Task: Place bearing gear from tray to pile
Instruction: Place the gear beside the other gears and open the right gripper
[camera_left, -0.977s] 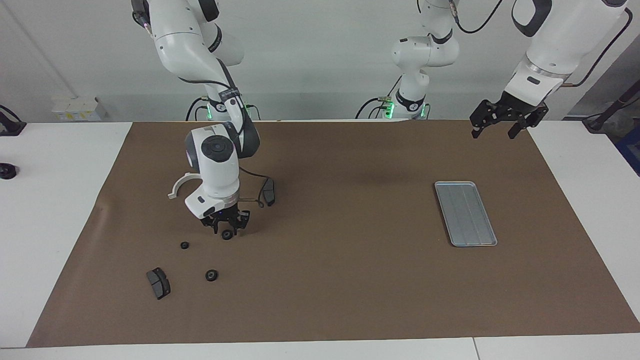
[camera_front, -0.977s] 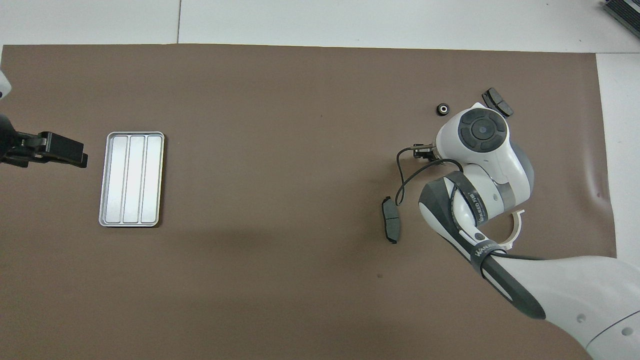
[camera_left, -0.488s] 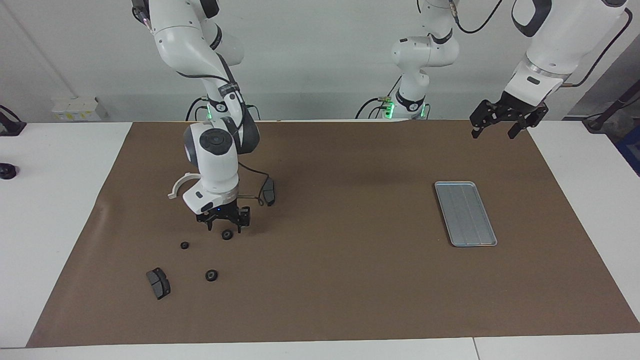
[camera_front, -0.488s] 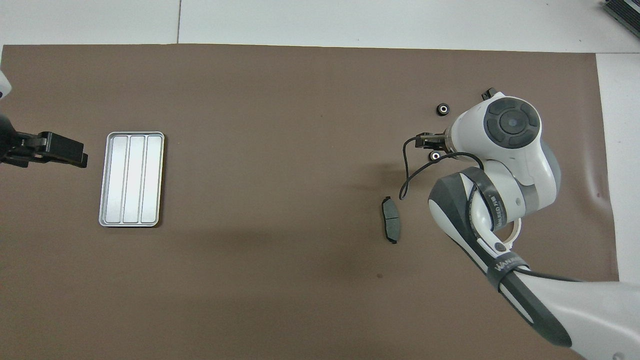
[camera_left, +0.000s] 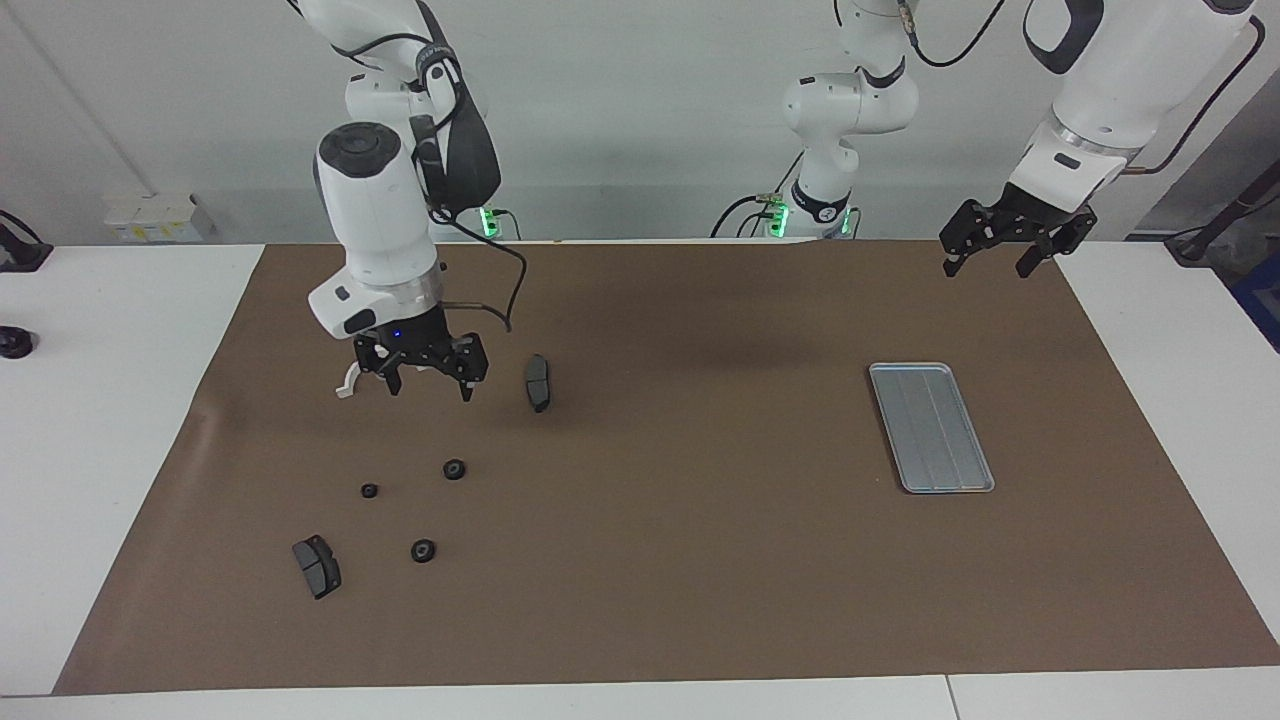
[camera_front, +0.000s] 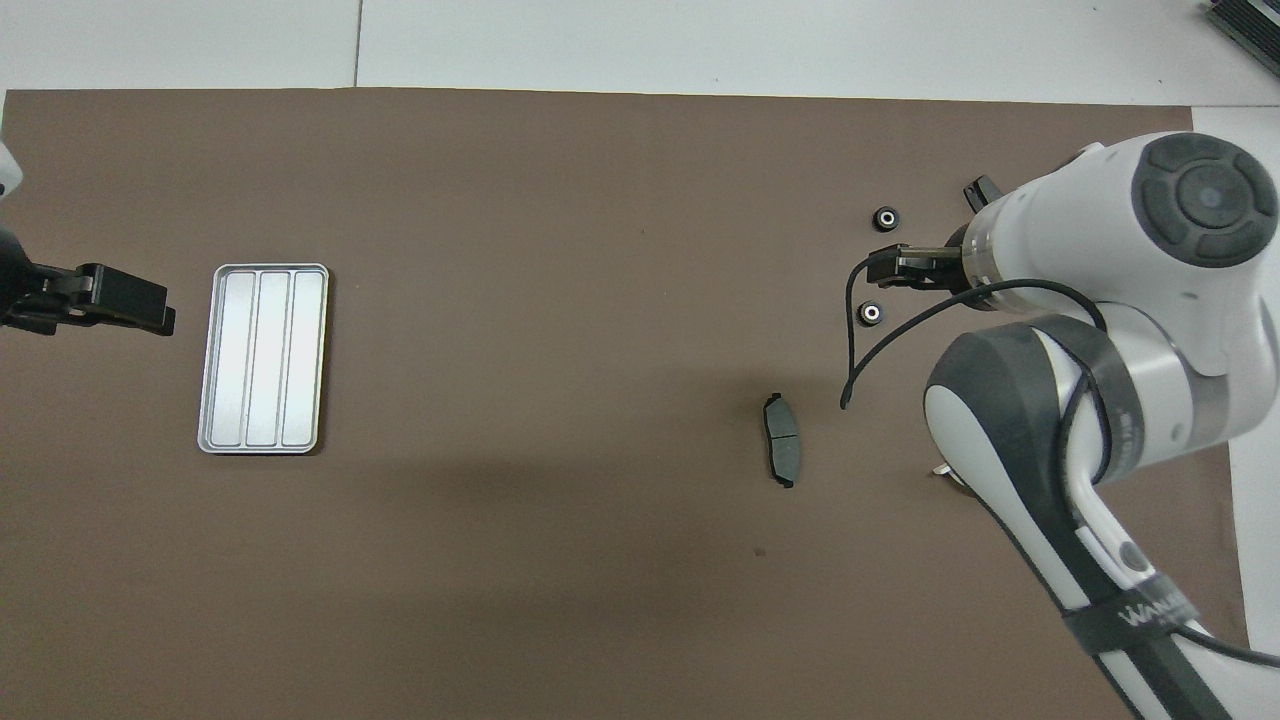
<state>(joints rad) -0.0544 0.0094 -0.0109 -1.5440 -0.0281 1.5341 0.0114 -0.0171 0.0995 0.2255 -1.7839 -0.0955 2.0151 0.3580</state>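
Bare mat (camera_left: 700, 500) between tray (camera_left: 931, 427) and pile (camera_left: 424, 550)

One partly readable marking only: white capitals "WANA…" on a black band (camera_front: 1140, 612) wrapped round the right arm's link, low in the overhead view, cut short where the band curves away. Nothing else legible: no labels or numbers on the tray (camera_front: 264, 358), the gears, the brake pads or the counter's brown mat (camera_front: 560, 300).

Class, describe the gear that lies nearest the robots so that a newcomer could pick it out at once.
Start at the right arm's end of the brown mat. Three small black gears lie scattered there; take the one closest to the lone brake pad, nearer the robots than the other two.
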